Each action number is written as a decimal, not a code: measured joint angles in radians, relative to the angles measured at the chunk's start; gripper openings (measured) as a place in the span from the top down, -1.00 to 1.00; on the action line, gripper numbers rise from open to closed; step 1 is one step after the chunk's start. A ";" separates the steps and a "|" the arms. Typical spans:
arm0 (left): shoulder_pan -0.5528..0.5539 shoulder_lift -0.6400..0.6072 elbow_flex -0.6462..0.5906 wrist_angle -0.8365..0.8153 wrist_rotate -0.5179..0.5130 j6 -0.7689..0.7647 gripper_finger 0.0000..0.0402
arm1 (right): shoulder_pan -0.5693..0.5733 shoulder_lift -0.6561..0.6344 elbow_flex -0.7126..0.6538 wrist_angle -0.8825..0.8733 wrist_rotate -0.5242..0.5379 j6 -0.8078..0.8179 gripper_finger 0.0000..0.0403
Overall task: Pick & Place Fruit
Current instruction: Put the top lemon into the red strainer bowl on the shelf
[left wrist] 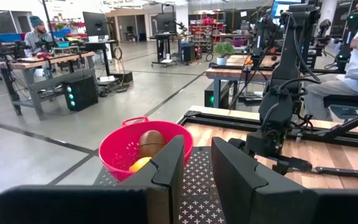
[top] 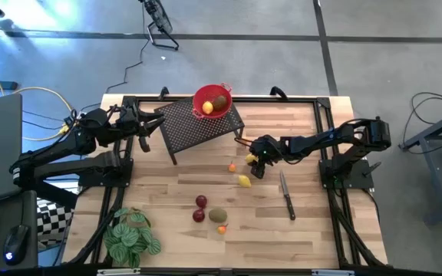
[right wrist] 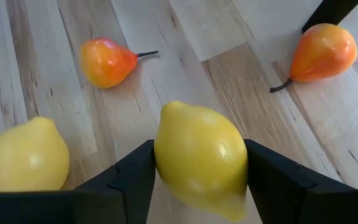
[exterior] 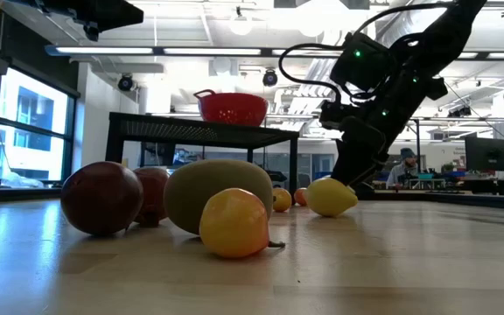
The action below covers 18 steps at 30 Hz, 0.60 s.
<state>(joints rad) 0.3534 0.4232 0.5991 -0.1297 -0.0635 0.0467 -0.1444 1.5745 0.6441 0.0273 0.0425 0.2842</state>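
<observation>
Yellow lemon: smooth, rigid, likely light, slippery | right gripper fingers clamped across its widest middle | just beside second lemon | left gripper fingers slightly apart, empty.

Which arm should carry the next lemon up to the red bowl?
Right. The right end effector already has its fingers on either side of a lemon on the table. The left end effector waits beside the rack, near the red bowl.
</observation>
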 joint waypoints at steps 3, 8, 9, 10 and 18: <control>0.000 0.000 0.000 0.001 0.000 0.000 0.62 | 0.000 -0.007 0.000 0.000 0.000 0.000 -0.06; 0.000 -0.001 0.000 0.013 0.000 0.000 0.62 | 0.000 -0.030 0.000 0.012 -0.008 0.000 -0.03; 0.000 0.000 0.000 0.017 0.000 0.000 0.62 | 0.000 -0.039 0.000 0.019 -0.010 0.000 -0.04; 0.000 0.000 0.000 0.019 0.000 0.000 0.62 | 0.000 -0.049 0.000 0.029 -0.015 0.004 -0.05; 0.000 -0.002 0.000 0.029 0.000 0.000 0.62 | -0.007 -0.175 0.000 0.054 0.009 0.000 -0.03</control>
<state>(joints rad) 0.3534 0.4213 0.5991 -0.1009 -0.0635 0.0467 -0.1516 1.3994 0.6445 0.0809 0.0515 0.2842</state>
